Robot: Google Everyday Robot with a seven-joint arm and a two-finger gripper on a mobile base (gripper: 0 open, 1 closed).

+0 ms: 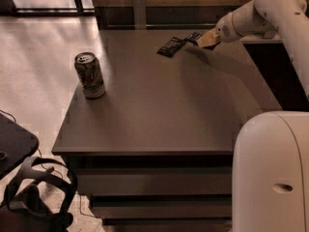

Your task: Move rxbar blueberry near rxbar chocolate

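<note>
The gripper [203, 39], tan-tipped at the end of the white robot arm [251, 17], reaches in from the right over the far right part of the flat grey-brown table [159, 115]. It looks pressed together on the middle of the rxbar blueberry [193, 36], a flat dark navy-blue snack bar wrapper with pale lettering, which shows on both sides of the tip. Whether the bar hangs just clear of the tabletop or skims it cannot be told. Its long axis runs roughly crosswise to the gripper, from far-left to near-right. Just beside its left end, to the left and slightly nearer the camera, lies the rxbar chocolate [171, 46], a flat black snack bar wrapper with faint pale lettering. It lies flat on the table, its long axis on a diagonal from near-left to far-right. The two bars are close, perhaps touching at their nearest corners, so the move seems nearly done; what appears left is to set the blue bar down and let go without nudging the black one. A silver drink can [90, 75] stands upright well apart near the left edge.
</note>
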